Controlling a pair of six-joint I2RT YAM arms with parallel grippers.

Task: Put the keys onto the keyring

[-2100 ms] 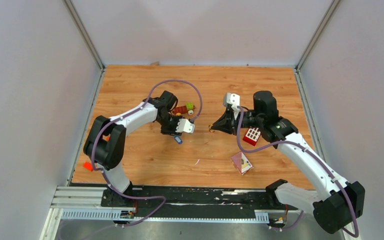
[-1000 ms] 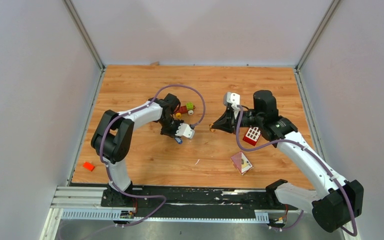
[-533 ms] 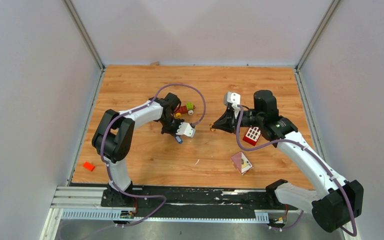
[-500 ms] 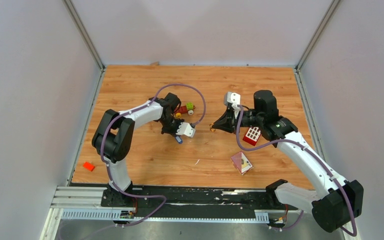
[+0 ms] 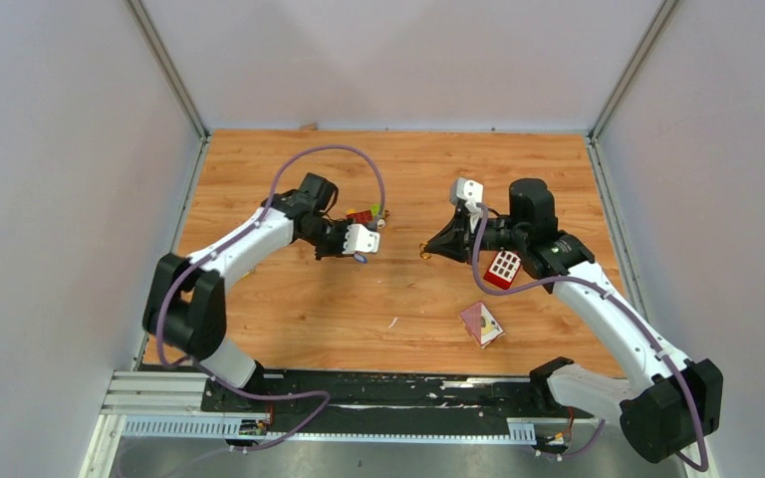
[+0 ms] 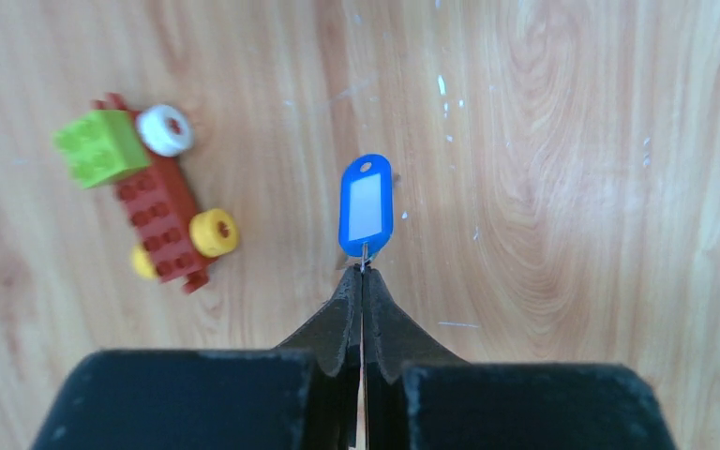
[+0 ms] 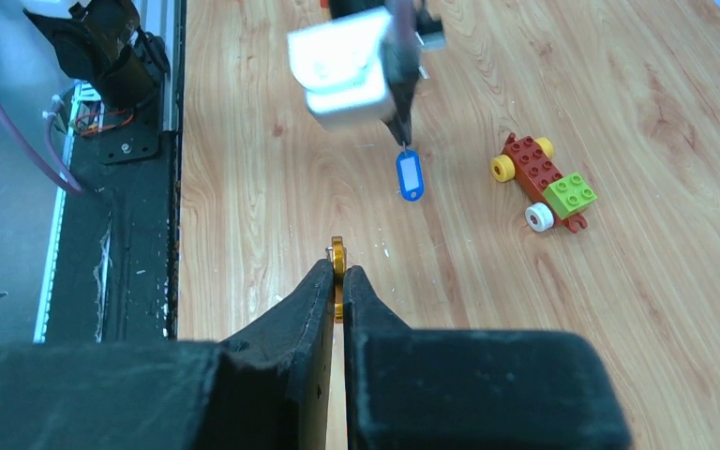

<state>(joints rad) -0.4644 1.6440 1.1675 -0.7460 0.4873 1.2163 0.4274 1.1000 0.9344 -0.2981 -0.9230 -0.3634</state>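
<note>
My left gripper [image 5: 357,256] is shut on the metal shaft of the blue-headed key [image 6: 366,204], which hangs from the fingertips above the wooden table [image 5: 289,299]. The key also shows in the right wrist view [image 7: 411,176], below the left gripper [image 7: 403,141]. My right gripper [image 5: 428,250] is shut on the small gold keyring [image 7: 337,251], which sticks out past its tips and is held above the table, facing the left gripper across a short gap. The ring shows as a gold speck from above [image 5: 423,253]. The yellow-orange key is not visible.
A red-and-green toy car [image 5: 367,214] lies just behind the left gripper and shows in both wrist views [image 6: 145,187] [image 7: 544,183]. A red block with white squares [image 5: 501,269] sits under the right arm. A pinkish flat piece [image 5: 481,324] lies nearer the front.
My left arm has lifted with the blue key in its grip, its elbow moving left. The right gripper with the keyring has barely moved.
</note>
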